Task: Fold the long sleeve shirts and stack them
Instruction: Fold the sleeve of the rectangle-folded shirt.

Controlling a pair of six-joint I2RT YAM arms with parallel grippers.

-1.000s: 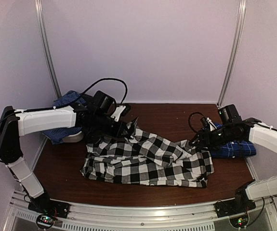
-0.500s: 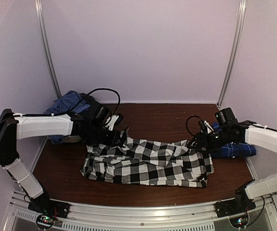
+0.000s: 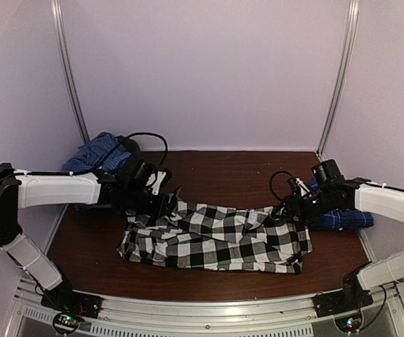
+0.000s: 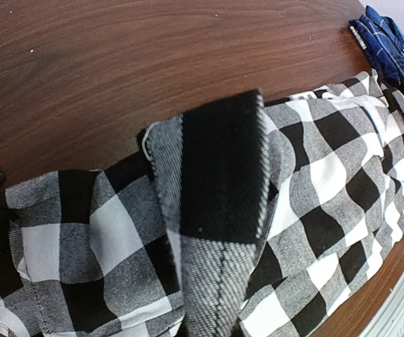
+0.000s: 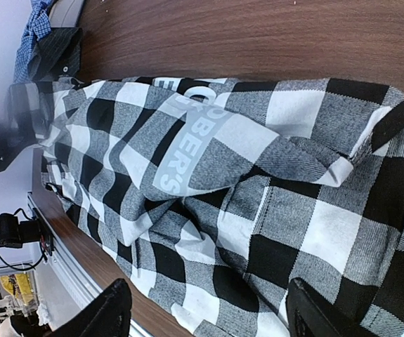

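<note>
Locating the garment first, Student asks: "Where does the shirt lie?"

Tutor: "The black-and-white check shirt is spread unevenly across the middle of the wooden table, rumpled and not yet folded. A printed band shows on a turned-over part of it. The folded blue plaid shirt sits at the right edge, just beside the check shirt's right end. A crumpled blue plaid cloth lies at the far left, behind the left arm."

Student: "And the grippers?"

Tutor: "The left gripper is at the far-left edge of the check shirt. Its wrist view shows a ridge of cloth drawn up toward the camera with the fingers hidden beneath, so the jaws appear to be closed on that fold. The right gripper hovers over the far-right edge. In its wrist view the jaws stand wide apart with nothing between them."

Student: "Which step is this?"

Tutor: "By my reading, it is the start of the first fold of the check shirt, with one far corner secured and the other not. The next move calls for the right jaws to descend and pinch a single layer at that edge. Both arms can then carry the far edge evenly toward the near hem. Stacking onto the blue shirt comes later."
</note>
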